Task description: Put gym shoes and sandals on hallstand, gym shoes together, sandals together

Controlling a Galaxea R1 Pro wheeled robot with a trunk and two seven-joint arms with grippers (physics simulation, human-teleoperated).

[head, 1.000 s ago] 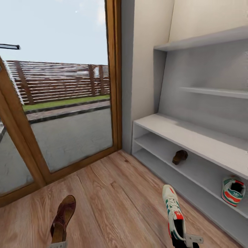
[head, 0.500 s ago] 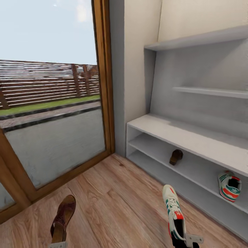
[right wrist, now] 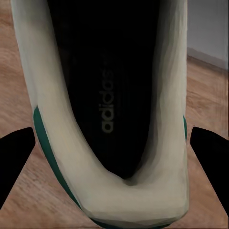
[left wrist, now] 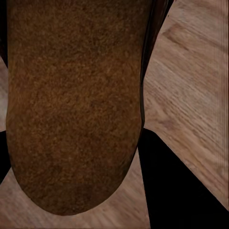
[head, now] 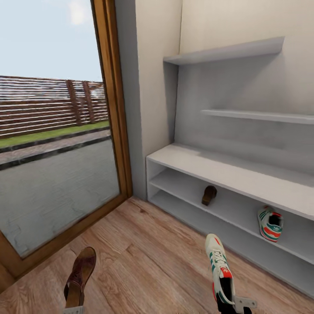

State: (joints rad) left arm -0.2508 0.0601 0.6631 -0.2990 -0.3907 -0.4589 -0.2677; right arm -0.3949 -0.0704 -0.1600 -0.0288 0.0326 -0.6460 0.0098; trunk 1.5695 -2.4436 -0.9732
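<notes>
with a sandal [head: 79, 274] clamped in my left fingers and a gym shoe [head: 220, 270] in my right, both above the floor [head: 148, 257] — either could clip the hallstand [head: 226, 172] edge and slip.
</notes>
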